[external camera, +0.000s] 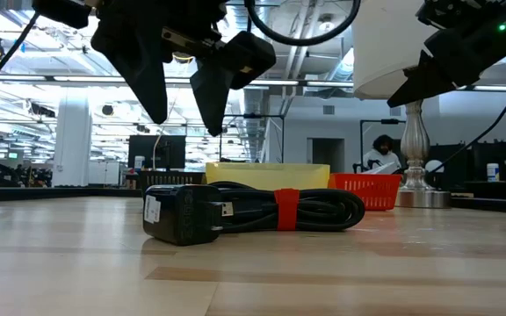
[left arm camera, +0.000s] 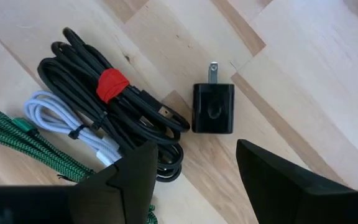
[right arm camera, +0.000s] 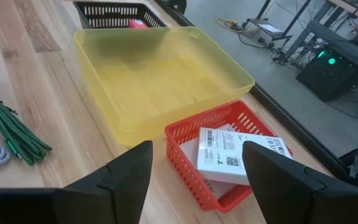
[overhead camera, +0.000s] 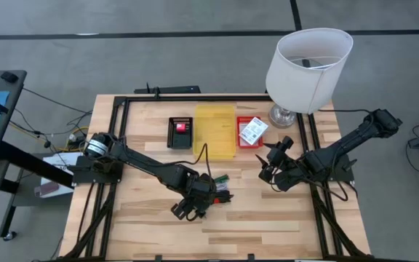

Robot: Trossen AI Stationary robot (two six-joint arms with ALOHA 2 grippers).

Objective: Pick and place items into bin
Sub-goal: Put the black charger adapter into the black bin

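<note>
Left gripper [overhead camera: 189, 211] hovered, jaws released, over the coiled black charger cable with red band [left arm camera: 114, 106] on the wooden worktop [overhead camera: 268, 218]. Right gripper [overhead camera: 268, 172] waited near the empty yellow plastic tray [right arm camera: 166, 74], jaws released.

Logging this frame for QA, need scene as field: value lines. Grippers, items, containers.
left gripper: open, empty, above the black cable bundle and black plug adapter
right gripper: open, empty, facing the red basket
loose items: black cable bundle with red tie, white cable, green braided cable, black plug adapter, all on table
yellow tray: empty
red basket: holds white labelled box
black basket: holds a red item
</note>
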